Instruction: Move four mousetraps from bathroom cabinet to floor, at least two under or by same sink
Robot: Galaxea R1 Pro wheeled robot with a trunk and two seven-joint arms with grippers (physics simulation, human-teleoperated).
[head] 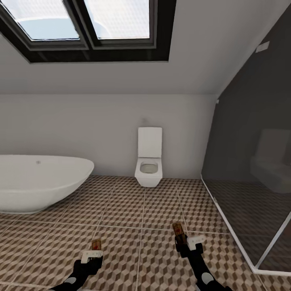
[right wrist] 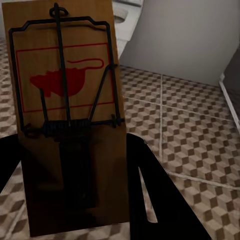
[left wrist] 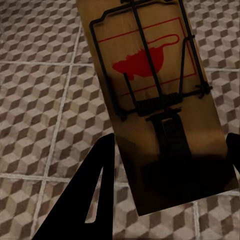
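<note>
This is a home bathroom under a sloped ceiling. A white oval bathtub (head: 38, 182) sits at ten o'clock, a white wall-hung toilet (head: 149, 161) with its lid up stands at twelve against the pale wall, and a dark glass shower screen (head: 250, 161) closes off two o'clock. Cube-patterned tiles cover the floor (head: 129, 218), and a skylight (head: 85, 24) opens overhead.

- Left gripper (head: 92, 257) is showing black fingers with a white block at the wrist.
- Right gripper (head: 186, 245) is showing matching glossy black, with a white block.
- Grey joint caps are showing on both black forearms.
</note>
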